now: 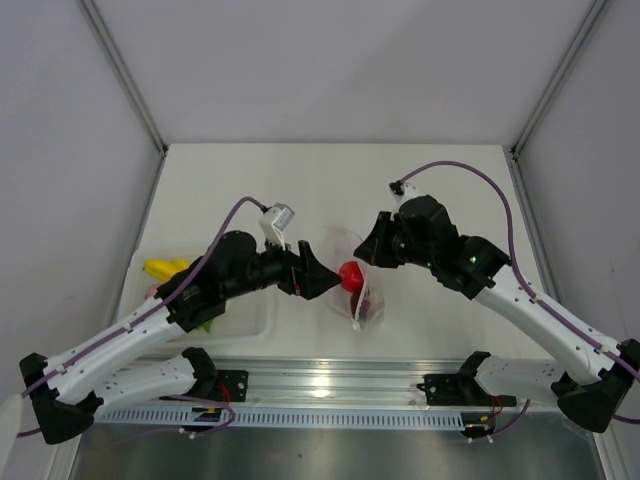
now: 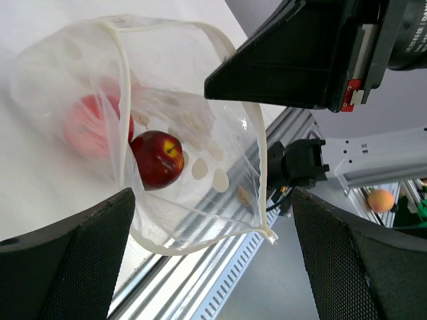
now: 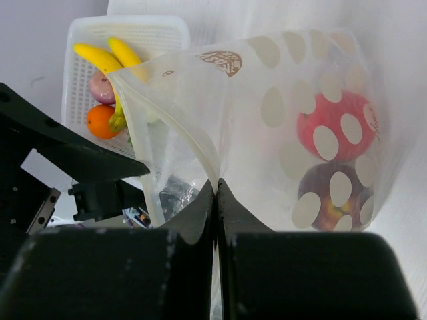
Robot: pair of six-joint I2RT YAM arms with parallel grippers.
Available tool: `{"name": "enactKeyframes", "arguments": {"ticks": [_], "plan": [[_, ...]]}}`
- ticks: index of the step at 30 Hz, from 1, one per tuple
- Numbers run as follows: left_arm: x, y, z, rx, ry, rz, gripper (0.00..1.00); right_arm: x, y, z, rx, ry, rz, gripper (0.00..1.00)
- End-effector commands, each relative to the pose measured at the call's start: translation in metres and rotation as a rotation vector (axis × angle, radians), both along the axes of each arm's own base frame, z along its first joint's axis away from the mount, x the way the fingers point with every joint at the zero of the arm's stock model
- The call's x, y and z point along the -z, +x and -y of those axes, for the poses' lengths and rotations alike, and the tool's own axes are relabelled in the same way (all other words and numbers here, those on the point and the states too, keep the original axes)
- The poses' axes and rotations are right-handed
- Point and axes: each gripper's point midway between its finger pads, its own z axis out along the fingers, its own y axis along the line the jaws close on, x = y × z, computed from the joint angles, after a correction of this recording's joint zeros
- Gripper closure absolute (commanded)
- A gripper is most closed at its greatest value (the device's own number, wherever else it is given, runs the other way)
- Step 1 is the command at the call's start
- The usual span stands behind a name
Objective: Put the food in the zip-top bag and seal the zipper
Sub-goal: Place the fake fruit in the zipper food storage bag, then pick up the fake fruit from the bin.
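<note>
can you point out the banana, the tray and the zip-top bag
banana (image 3: pixel 100 59), right wrist view, middle of its yellow body
tray (image 3: pixel 133 23), right wrist view, its far white rim
zip-top bag (image 2: pixel 187 67), left wrist view, its clear upper wall

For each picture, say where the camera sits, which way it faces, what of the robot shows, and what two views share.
Top external: above, behind the bases, looking down; both arms, left gripper and right gripper at the zip-top bag.
Left wrist: on the left arm, facing into the bag's open mouth; own open fingers show.
Right wrist: on the right arm, facing the tray past the bag; own gripper pinches its edge.
Shared: both wrist views show two bagged fruits.
</note>
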Motion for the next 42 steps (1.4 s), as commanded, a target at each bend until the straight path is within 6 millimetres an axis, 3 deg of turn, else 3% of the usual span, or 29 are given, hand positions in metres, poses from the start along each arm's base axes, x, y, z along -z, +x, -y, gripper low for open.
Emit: {"name": "enactKeyframes", "arguments": {"ticks": [1, 7, 11, 13, 15, 20, 27, 31, 38, 42], "plan": [[-0.005, 0.007, -0.013, -0.066, 0.023, 0.042, 0.01, -0.023, 0.002, -0.003, -0.013, 0.047, 0.043, 1.00], [-0.024, 0.002, -0.027, -0.105, -0.087, 0.099, 0.03, -0.010, 0.002, -0.001, -0.010, 0.017, 0.027, 1.00], [-0.025, 0.018, -0.068, -0.325, -0.023, 0.084, 0.01, 0.000, 0.003, 0.006, 0.013, -0.020, 0.026, 1.00], [-0.007, 0.027, -0.099, -0.466, 0.074, 0.058, 0.00, 0.006, 0.005, 0.014, 0.038, -0.058, 0.031, 1.00], [-0.003, 0.036, -0.125, -0.596, 0.107, 0.033, 0.01, 0.008, 0.004, 0.019, 0.046, -0.073, 0.036, 1.00], [0.034, 0.041, -0.187, -0.823, 0.222, -0.104, 0.01, 0.014, 0.003, 0.025, 0.050, -0.100, 0.039, 1.00], [0.081, 0.047, -0.247, -1.046, 0.383, -0.317, 0.00, 0.028, -0.001, 0.019, 0.009, -0.101, 0.015, 1.00], [0.093, 0.054, -0.273, -1.163, 0.404, -0.434, 0.01, 0.032, 0.000, 0.015, -0.008, -0.109, 0.015, 1.00], [0.130, 0.023, -0.331, -1.510, 0.610, -0.744, 0.01, 0.031, -0.003, 0.009, -0.053, -0.106, 0.008, 1.00], [0.147, 0.006, -0.351, -1.638, 0.558, -0.789, 0.01, 0.034, -0.005, 0.008, -0.070, -0.114, 0.000, 1.00]]}}
